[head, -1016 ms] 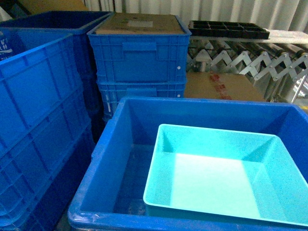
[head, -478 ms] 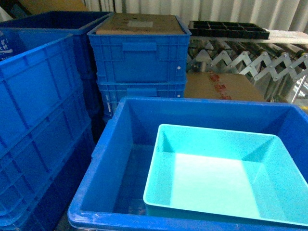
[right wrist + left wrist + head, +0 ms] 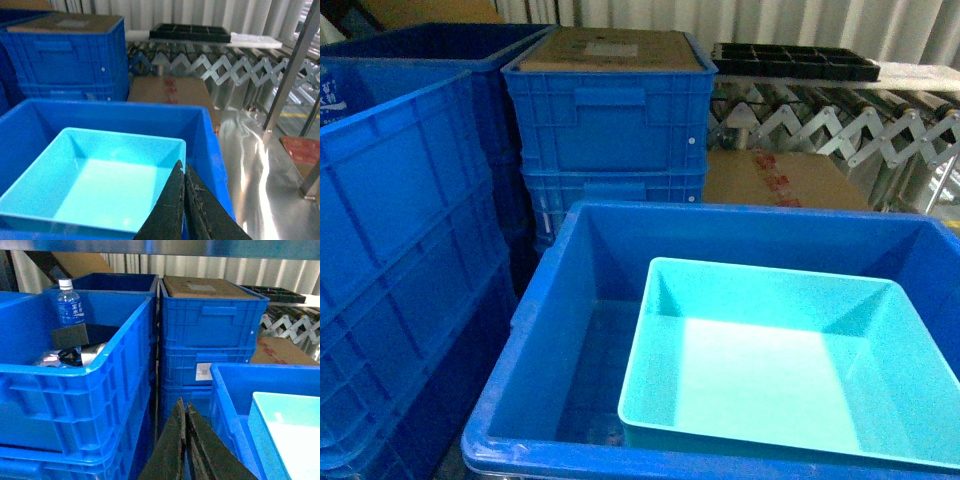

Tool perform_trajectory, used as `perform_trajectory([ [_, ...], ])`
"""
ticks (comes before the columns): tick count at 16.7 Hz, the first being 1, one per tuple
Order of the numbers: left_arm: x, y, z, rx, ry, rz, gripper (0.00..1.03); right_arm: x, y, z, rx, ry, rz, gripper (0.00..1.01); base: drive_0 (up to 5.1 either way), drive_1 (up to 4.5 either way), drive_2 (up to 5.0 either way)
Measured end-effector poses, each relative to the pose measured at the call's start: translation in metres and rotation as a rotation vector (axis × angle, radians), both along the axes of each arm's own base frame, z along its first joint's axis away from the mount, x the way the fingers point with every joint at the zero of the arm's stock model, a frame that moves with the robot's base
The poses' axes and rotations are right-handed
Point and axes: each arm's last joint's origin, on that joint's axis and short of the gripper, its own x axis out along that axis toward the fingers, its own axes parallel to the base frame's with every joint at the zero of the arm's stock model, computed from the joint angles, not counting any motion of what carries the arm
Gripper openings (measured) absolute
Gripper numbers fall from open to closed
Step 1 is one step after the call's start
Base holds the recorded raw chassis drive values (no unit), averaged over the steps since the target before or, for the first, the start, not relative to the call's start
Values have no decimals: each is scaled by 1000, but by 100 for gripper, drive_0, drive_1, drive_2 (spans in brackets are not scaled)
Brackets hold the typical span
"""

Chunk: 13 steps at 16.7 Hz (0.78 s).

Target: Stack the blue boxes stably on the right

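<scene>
One light turquoise blue box sits empty inside a large royal-blue crate, pushed toward that crate's right side. The same tub shows in the right wrist view and at the right edge of the left wrist view. My left gripper is shut with nothing in it, low in the gap left of the crate wall. My right gripper is shut and empty, over the tub's right rim by the crate's right wall. Neither gripper appears in the head view.
Tall stacked blue crates stand on the left, one holding a water bottle and dark items. More crates with a cardboard lid stand behind. A cardboard box, roller conveyor and metal floor lie right.
</scene>
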Motion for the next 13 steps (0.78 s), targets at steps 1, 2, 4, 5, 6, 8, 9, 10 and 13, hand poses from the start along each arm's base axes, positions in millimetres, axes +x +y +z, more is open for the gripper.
perform_trajectory([
  [1, -1, 0, 0, 0, 0, 2, 2, -7, 0, -1, 0, -6, 0, 2, 0, 0, 0],
  [2, -3, 0, -2, 0, 13, 0, 2, -8, 0, 2, 0, -32, 1, 2, 0, 0, 0],
  [4, -13, 0, 0, 2, -8, 3, 2, -8, 0, 0, 0, -20, 0, 2, 0, 0, 0],
  [5, -12, 0, -4, 2, 22, 5, 2, -8, 0, 0, 0, -18, 0, 2, 0, 0, 0],
  [6, -12, 0, -3, 2, 10, 0, 2, -8, 0, 0, 0, -17, 0, 2, 0, 0, 0],
  [8, -12, 0, -4, 2, 13, 1, 2, -8, 0, 0, 0, -17, 0, 4, 0, 0, 0],
  [9, -12, 0, -4, 2, 14, 1, 2, -8, 0, 0, 0, -17, 0, 19, 0, 0, 0],
  [10, -12, 0, -4, 2, 13, 0, 10, -8, 0, 0, 0, -17, 0, 32, 0, 0, 0],
  [13, -12, 0, -4, 2, 13, 1, 50, -8, 0, 0, 0, -18, 0, 72, 0, 0, 0],
])
